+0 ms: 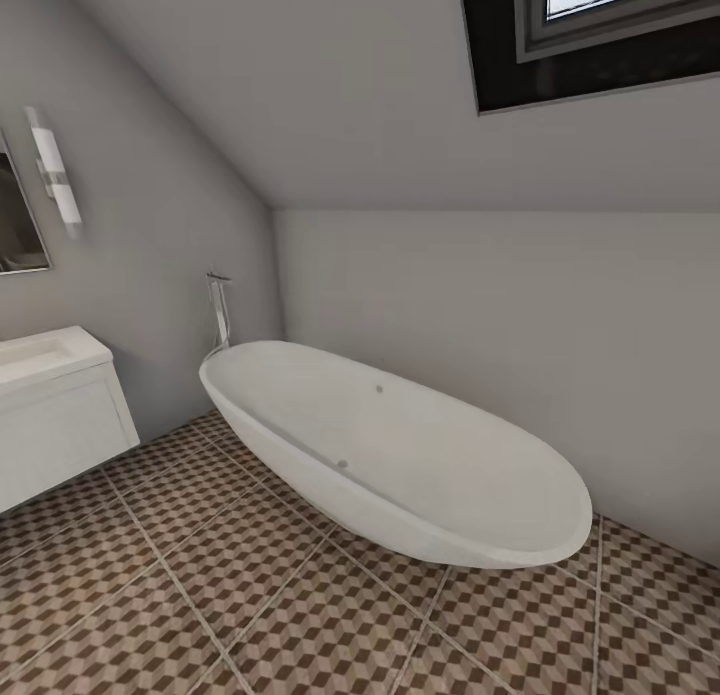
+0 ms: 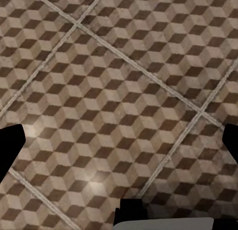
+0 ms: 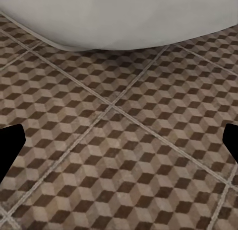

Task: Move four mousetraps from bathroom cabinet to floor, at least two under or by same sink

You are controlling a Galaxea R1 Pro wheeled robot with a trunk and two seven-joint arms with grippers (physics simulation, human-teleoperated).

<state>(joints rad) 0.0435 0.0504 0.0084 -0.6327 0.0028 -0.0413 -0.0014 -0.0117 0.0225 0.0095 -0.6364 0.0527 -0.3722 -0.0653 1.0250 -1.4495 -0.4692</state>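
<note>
**Status: both grippers over tile, empty**

My left gripper [image 2: 119, 140] and right gripper [image 3: 119, 140] each hang spread and released above the bathroom floor [image 1: 250, 595]. One bathtub [image 1: 400, 455] stands ahead; one bathroom sink [image 1: 45, 355] sits at left.

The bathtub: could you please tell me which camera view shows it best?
The head view: the whole oval white bathtub stands on the patterned floor. The right wrist view catches just its curved underside; the left wrist view looks at floor tiles.
</note>
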